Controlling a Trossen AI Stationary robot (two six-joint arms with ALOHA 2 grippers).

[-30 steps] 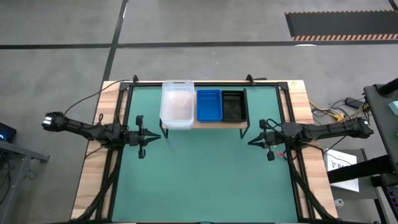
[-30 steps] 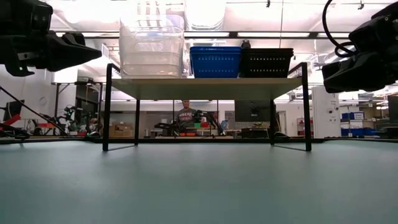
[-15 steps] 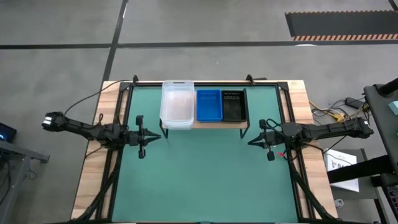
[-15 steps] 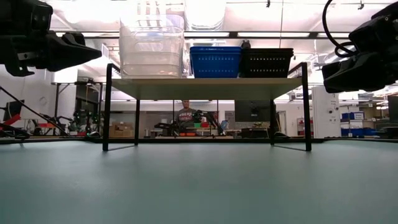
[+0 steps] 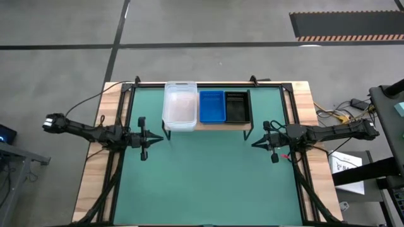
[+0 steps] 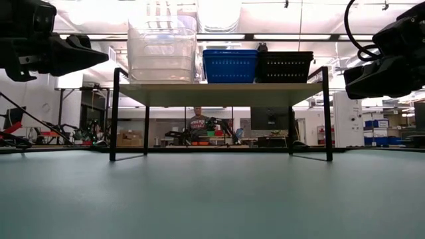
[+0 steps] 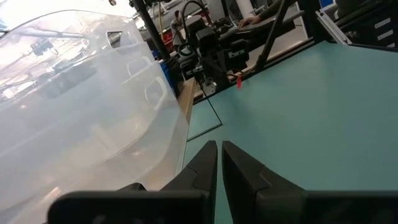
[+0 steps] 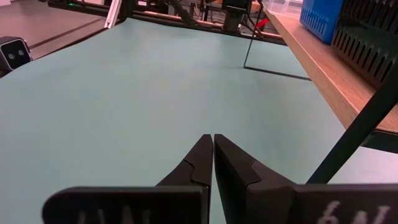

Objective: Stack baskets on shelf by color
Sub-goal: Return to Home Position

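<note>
The shelf [image 5: 221, 126] sits at 12 o'clock on the worktop [image 5: 208, 183], with the baskets grouped by color: clear tubs [image 5: 180, 107] toward 9 o'clock, blue ones [image 5: 212, 106] in the middle, black ones [image 5: 236, 106] toward 3. Sorting looks finished, so the arms park clear of it. The left jaws are at 9 o'clock and the right jaws at 3, both pairs together and empty.

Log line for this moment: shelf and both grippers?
shelf: clear baskets, blue baskets, black baskets, from left-arm end | left gripper: shut, empty, above table | right gripper: shut, empty, above table
</note>
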